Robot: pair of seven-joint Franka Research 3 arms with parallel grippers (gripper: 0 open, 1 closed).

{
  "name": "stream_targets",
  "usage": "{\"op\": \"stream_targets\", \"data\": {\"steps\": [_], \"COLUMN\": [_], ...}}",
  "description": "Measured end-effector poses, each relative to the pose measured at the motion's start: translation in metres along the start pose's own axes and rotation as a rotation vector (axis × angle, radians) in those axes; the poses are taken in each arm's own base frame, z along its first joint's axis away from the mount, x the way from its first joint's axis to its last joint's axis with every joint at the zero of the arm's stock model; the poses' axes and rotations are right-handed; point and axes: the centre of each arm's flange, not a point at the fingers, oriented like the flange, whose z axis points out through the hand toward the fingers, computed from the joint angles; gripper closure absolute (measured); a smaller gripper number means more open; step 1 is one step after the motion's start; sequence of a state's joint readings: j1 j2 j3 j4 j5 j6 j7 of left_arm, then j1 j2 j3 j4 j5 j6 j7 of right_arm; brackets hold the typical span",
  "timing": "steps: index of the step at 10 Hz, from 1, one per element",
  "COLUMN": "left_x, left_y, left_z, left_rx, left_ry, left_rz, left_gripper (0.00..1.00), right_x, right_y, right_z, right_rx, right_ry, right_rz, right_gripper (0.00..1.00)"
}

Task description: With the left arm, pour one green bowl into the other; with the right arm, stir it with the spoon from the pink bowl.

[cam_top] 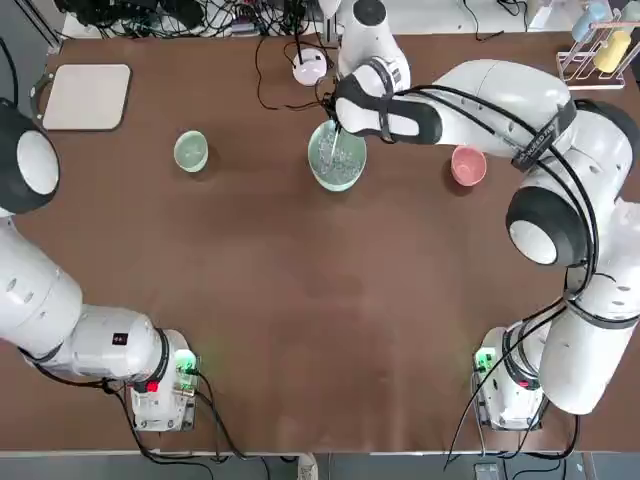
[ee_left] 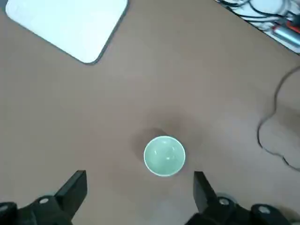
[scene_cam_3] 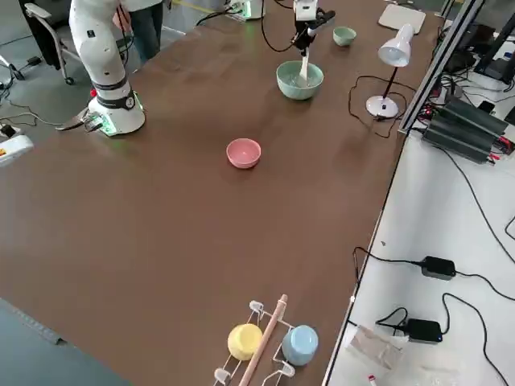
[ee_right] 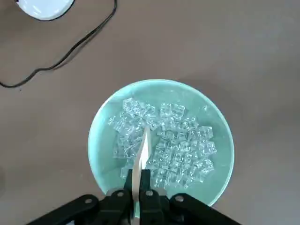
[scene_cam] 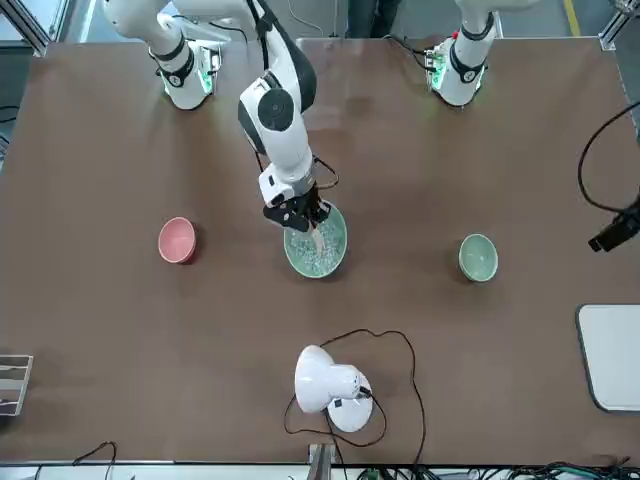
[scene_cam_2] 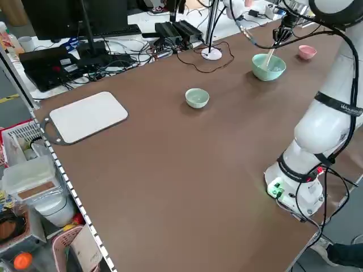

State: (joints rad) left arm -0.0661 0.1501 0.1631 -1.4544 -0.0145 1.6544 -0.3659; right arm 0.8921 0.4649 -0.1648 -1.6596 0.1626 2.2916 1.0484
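White rectangular board with a grey rim (cam_top: 88,97) is noted at the far left of the table. The left gripper (ee_left: 140,199) is moving on the left side, fingers spread and grasping nothing; the small round pale sage-green bowl (cam_top: 191,151) is seen ahead of its fingertips, apart from them, upright and unheld. To its right, the wide round pale mint-green bowl (cam_top: 337,156) is found holding clear cubes. Above it the right gripper (ee_right: 139,180) is positioned, its fingers clenched on the pale beige wooden spoon (ee_right: 142,154), which is gripped between them, tip among the cubes. Farther right, the small round pink bowl (cam_top: 468,165) is observed upright, nothing gripping it.
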Motion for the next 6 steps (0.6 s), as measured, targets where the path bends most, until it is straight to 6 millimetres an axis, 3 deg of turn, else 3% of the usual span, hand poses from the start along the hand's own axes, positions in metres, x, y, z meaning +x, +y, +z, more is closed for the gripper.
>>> {"op": "stream_targets", "data": {"steps": [3,6], "left_x": [-0.034,-0.055], "left_y": [0.027,0.064], "left_z": [-0.026,-0.028], "left_rx": [-0.014,-0.025], "left_ry": [-0.025,-0.03], "left_rz": [0.319,0.456], "left_gripper": [0.0,0.0], "right_x": [0.028,0.041], "right_y": [0.011,0.019], "right_z": [0.004,0.003], "right_rx": [-0.001,-0.014], "right_ry": [0.011,0.007], "right_rz": [0.039,0.031], "right_gripper": [0.95,0.95]}}
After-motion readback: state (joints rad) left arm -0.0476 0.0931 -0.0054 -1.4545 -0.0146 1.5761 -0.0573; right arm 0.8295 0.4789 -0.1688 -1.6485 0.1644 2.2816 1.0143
